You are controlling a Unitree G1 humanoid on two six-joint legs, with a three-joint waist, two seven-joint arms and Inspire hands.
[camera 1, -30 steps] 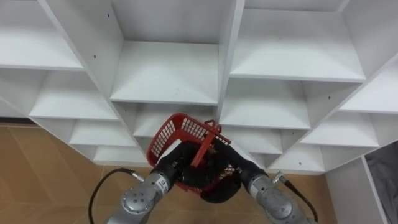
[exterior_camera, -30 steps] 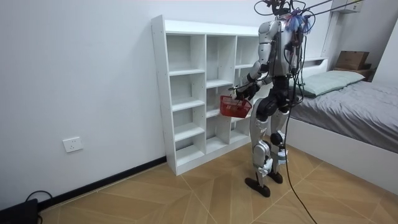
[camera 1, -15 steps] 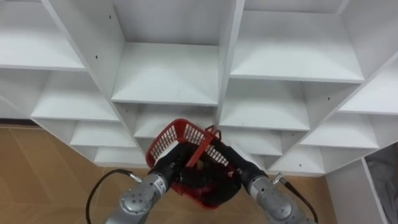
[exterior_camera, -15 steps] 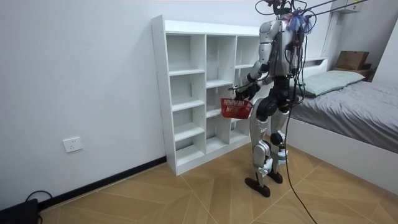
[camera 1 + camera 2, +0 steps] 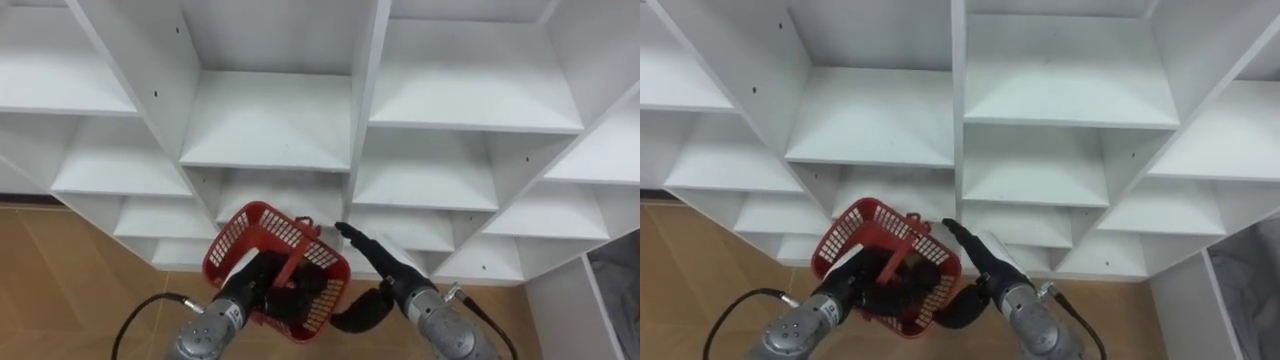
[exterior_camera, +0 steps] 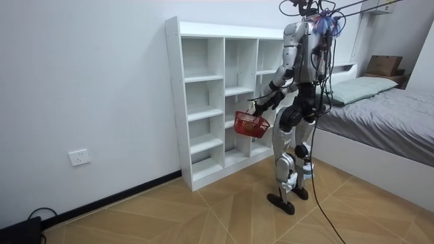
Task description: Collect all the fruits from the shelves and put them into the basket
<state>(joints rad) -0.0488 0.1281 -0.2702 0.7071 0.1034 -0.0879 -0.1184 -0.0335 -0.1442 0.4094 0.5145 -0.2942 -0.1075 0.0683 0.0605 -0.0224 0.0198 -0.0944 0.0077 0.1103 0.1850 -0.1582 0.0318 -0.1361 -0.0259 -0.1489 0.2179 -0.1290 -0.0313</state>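
In the left eye view, the left hand [image 5: 262,291] is gripping the red basket [image 5: 236,238], its dark fingers curling round the red handle. It is holding the basket tilted in front of the lower compartments of the white closet [image 5: 268,120], above the wooden floor [image 5: 70,285]. What is lying inside the basket cannot be told, since the hand is covering it. The right hand [image 5: 372,256] is reaching forward just beside the basket's right rim, fingers straight and holding nothing. In the room view, the robot is standing upright facing the closet, the basket hanging before the middle shelves. A bed [image 6: 397,112] is showing at the room view's right and a wall socket [image 6: 79,157] at its left. The right eye view is showing the same grip and the same flat right hand.
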